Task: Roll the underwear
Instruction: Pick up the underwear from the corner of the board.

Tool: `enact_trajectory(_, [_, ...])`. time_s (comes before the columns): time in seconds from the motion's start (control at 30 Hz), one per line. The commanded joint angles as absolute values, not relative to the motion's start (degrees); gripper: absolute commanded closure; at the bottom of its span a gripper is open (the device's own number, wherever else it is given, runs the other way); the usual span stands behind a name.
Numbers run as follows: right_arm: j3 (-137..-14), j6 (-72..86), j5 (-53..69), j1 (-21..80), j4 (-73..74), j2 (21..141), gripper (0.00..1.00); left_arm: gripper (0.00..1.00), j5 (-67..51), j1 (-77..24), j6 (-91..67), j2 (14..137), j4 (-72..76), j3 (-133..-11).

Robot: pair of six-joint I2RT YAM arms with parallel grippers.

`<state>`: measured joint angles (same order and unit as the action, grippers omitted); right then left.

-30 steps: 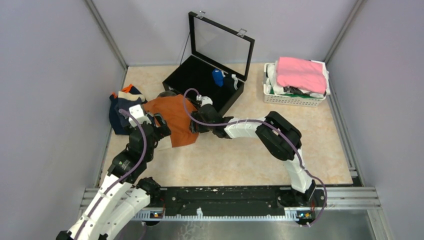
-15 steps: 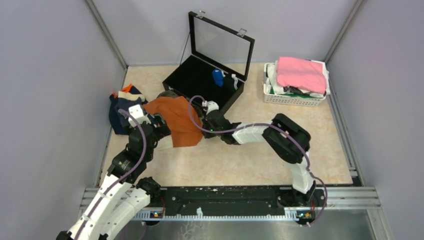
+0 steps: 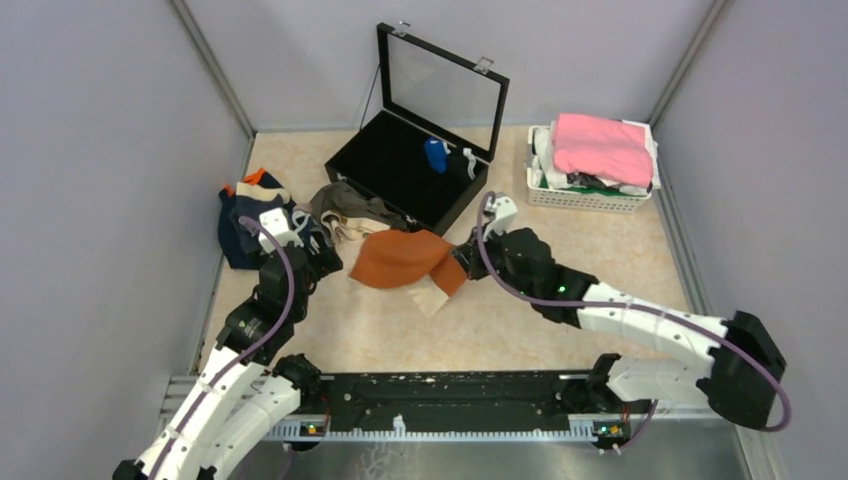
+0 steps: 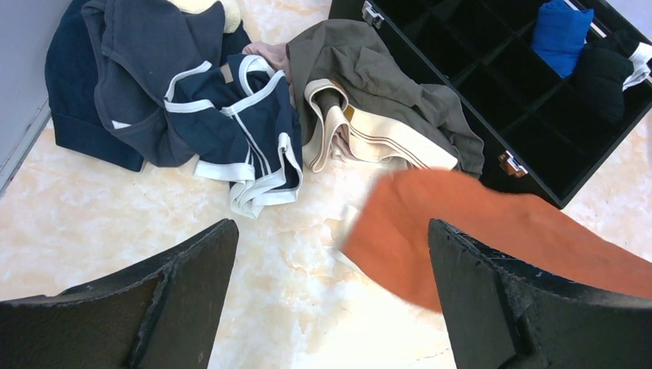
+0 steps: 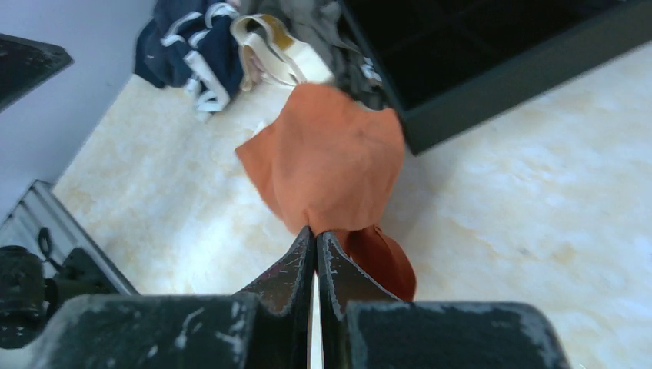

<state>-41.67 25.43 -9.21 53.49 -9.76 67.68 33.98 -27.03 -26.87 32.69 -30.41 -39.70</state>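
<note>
Rust-orange underwear (image 5: pixel 323 154) sits clamped in the right gripper (image 5: pixel 315 232), plain in its wrist view and the top view; left gripper (image 4: pixel 332 227) gapes apart.

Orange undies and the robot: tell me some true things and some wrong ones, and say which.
1. The right pincer is shut on the rust-orange cloth briefs. True.
2. The left pincer grips some briefs. False: it is open and empty; the navy cloth briefs with white trim lie loose, untouched.
3. The black glass-lidded box stands open. True.
4. The bright pink cloth lies inside that box. False: the pink cloth sits on the white plastic basket.
</note>
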Motion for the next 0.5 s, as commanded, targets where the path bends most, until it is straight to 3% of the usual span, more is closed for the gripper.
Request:
enact_trajectory(0.0, [-41.41, 21.96, -17.29, 53.36, 5.64, 57.75, 1.0, 0.01, 33.22, -26.61, -26.31, 33.12, -28.3, -41.18])
enact_trajectory(0.17, [-49.5, 15.19, -19.57, 47.38, 18.89, 52.79, 1.0, 0.01, 32.31, -26.49, -26.1, 33.83, -27.95, -41.36])
enact_trajectory(0.47, [-72.07, -3.67, -25.95, 41.21, 29.83, 64.4, 1.0, 0.01, 32.21, -26.47, -26.34, 33.57, -28.13, -41.22])
